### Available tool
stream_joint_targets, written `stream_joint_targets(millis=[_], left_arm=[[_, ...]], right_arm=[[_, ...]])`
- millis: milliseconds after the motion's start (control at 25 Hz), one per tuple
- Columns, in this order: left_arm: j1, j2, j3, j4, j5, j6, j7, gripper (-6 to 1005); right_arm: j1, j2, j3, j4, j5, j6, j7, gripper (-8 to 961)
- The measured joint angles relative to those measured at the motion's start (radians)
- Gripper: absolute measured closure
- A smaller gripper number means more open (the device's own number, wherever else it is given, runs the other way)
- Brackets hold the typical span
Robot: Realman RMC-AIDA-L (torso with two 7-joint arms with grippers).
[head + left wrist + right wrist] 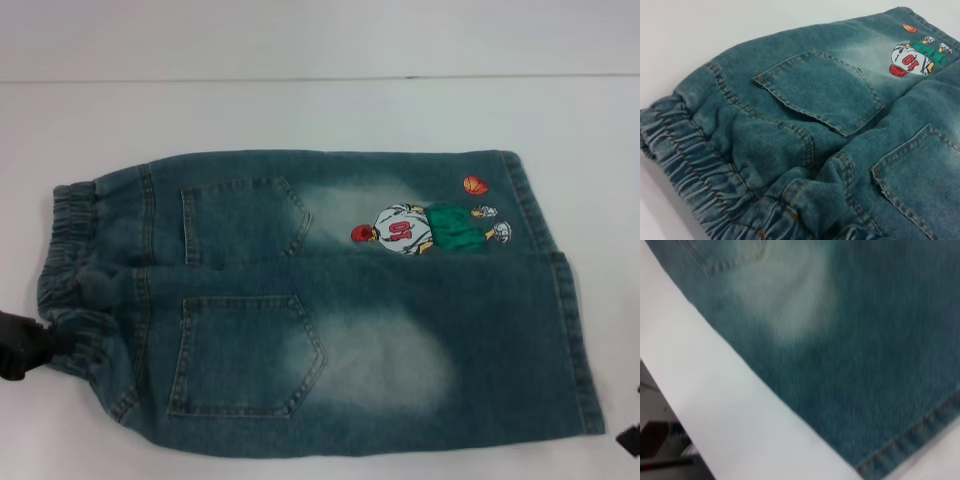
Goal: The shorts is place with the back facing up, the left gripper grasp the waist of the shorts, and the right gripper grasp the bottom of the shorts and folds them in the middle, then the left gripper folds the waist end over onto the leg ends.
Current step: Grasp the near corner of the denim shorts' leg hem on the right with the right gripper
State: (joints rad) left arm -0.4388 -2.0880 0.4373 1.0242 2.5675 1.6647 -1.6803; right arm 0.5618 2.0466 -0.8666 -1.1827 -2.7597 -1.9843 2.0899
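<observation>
The denim shorts [330, 300] lie flat on the white table, back up, with two patch pockets and the embroidered basketball player [425, 228] showing. The ruched waist [65, 250] is at the left and the leg ends [560, 290] at the right. My left gripper [25, 345] sits at the near corner of the waist, touching the fabric, which bunches there [790, 200]. Only a black tip of my right gripper [630, 435] shows, just off the near corner of the leg ends. The right wrist view looks down on the near leg and its stitched hem [910, 440].
The white table [300, 110] extends behind and around the shorts. Its near edge [670, 405] runs close beside the shorts' near side, with dark objects below it.
</observation>
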Motion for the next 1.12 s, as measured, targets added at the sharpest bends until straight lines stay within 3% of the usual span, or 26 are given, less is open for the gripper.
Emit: stream_joint_targets(millis=[360,1120], left_arm=[[-0.001,-0.001,0.000,0.000,0.000,-0.009,0.003,939],[0.001,-0.002,0.000,0.005,-0.002,-0.014,0.008,932]], right_arm=[[0.006,0.033,-0.012,0.042,-0.056,0.016,0.013,53],[0.044,0.036,0.001,0.192,-0.045,0.110,-0.019,79]])
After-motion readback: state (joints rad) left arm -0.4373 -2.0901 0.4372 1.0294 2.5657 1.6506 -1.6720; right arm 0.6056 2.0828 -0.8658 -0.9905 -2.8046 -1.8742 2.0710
